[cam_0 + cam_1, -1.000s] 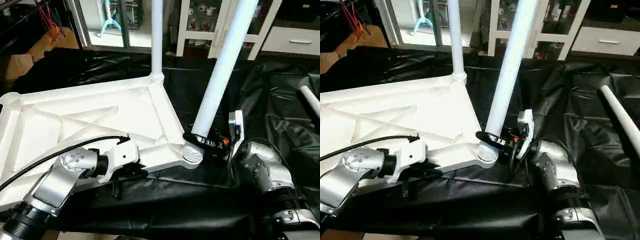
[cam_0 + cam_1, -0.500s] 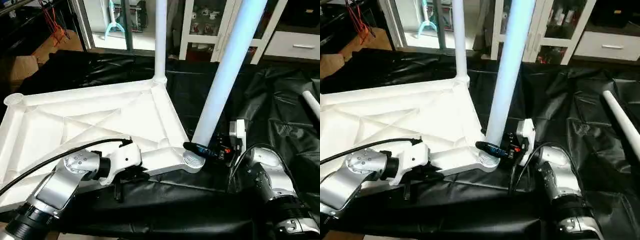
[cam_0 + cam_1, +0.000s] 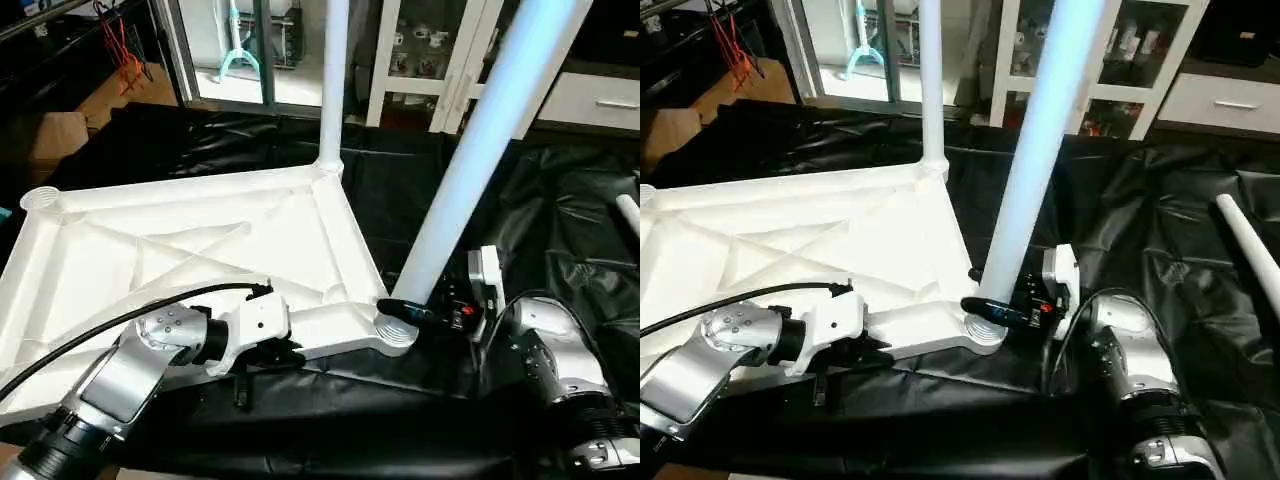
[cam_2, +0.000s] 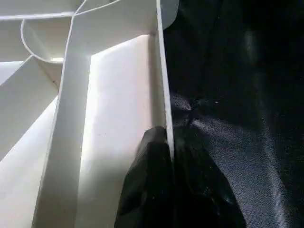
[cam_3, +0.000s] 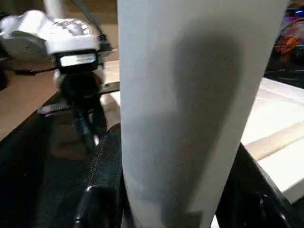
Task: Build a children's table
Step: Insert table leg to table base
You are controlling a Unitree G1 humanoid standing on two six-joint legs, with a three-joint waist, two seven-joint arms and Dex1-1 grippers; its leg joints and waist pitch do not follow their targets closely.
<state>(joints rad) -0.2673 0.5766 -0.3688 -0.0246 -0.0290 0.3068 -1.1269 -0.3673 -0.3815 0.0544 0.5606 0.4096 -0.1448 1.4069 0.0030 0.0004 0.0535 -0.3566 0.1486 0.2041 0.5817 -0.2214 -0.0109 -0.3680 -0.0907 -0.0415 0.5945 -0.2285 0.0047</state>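
The white tabletop [image 3: 180, 250] lies underside up on a black sheet, its X ribs showing. One leg [image 3: 333, 90] stands upright in the far right corner. A second leg [image 3: 480, 150] leans in the near right corner socket [image 3: 395, 332], and my right gripper [image 3: 405, 310] is shut on it just above the socket. The right wrist view shows that leg [image 5: 199, 95] between the fingers [image 5: 107, 166]. My left gripper [image 3: 262, 355] is shut on the tabletop's thin near rim [image 4: 164, 71]. A third leg [image 3: 1250, 250] lies at the right.
An empty corner socket [image 3: 40, 198] stands at the tabletop's far left. The crumpled black sheet [image 3: 560, 220] covers the work surface. Behind it are a white glass-door cabinet [image 3: 430, 60], a white drawer [image 3: 600, 100] and a cardboard box [image 3: 50, 135] at the left.
The camera has shifted, moving the whole picture. The held leg leans further right. Both grips are unchanged.
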